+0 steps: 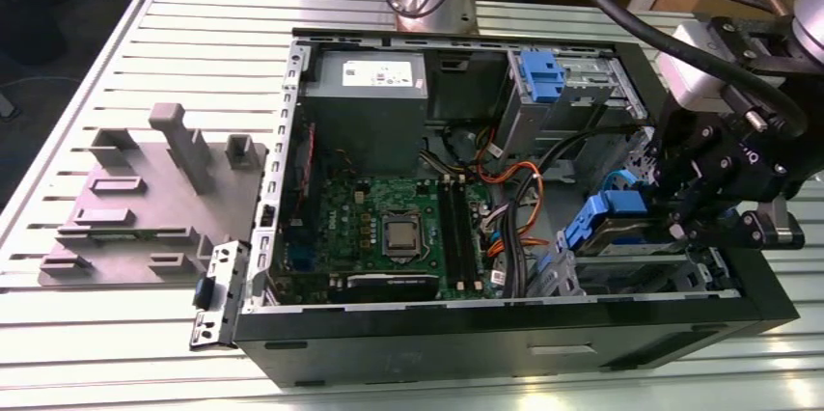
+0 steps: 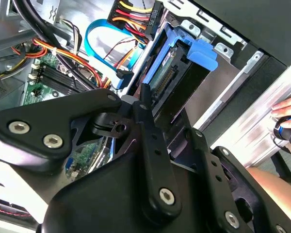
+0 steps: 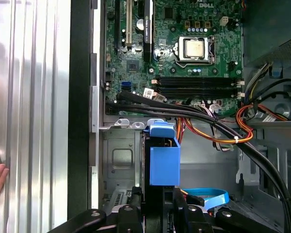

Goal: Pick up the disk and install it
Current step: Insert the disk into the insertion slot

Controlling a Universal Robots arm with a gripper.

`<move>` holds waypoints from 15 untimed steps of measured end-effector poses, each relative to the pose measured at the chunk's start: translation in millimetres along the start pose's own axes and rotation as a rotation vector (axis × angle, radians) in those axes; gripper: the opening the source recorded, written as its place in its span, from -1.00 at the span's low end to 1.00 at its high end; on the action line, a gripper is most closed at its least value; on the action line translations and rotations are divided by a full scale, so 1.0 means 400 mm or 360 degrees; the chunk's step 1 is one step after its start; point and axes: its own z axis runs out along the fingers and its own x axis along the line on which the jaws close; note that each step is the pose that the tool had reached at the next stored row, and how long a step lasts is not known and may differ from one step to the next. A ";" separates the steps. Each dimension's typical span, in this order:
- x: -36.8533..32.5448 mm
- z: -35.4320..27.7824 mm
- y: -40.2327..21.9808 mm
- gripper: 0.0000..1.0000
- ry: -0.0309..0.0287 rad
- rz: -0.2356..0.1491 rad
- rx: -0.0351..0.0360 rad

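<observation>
Inside the computer case (image 1: 515, 329), at the corner diagonally opposite its power supply (image 1: 367, 93), the gripper (image 1: 672, 221) holds the disk (image 1: 605, 221) on edge at the mouth of the metal drive bay (image 1: 638, 276).

Pincer: closed onto the disk. In the first wrist view a black finger (image 3: 135, 204) stands at each side of it, with the blue side rail (image 3: 164, 155) rising between them. The hold is judged firm.

Disk: clear of the case floor and carried by the pincer alone. Its lower edge lies at or just inside the bay; how deep cannot be told. In the second wrist view its connector end (image 2: 166, 75) faces the case interior, near the blue flat cable (image 2: 99, 34) and the orange wire bundle (image 2: 131, 14).

Step in hand: the pick-up is done, and insertion into the bay is under way but not finished.

Judged demand of the seating move: rails kept parallel to the bay walls, travel straight along the bay, and the connector end kept free of the nearby cables.

A person's hand (image 2: 287, 109) rests on the table (image 1: 168, 54) outside the case.
</observation>
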 end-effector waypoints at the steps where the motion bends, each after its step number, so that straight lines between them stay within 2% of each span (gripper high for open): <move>1: 0.000 0.000 0.000 -0.30 0.00001 0.0000 0.0000; 7: 0.000 0.000 0.000 -0.28 0.00002 0.0000 0.0000; 8: 0.000 0.000 0.000 -0.17 0.00001 0.0000 0.0000; 9: 0.000 0.000 0.000 -0.17 0.00003 0.0000 0.0000; 10: 0.000 0.000 0.000 -0.04 0.00000 0.0000 0.0000; 12: 0.000 0.000 0.000 -0.04 0.00000 0.0000 0.0000; 13: 0.000 0.002 0.000 -0.04 -0.00005 0.0000 0.0001; 15: 0.000 0.008 0.001 -0.04 -0.00007 -0.0001 0.0009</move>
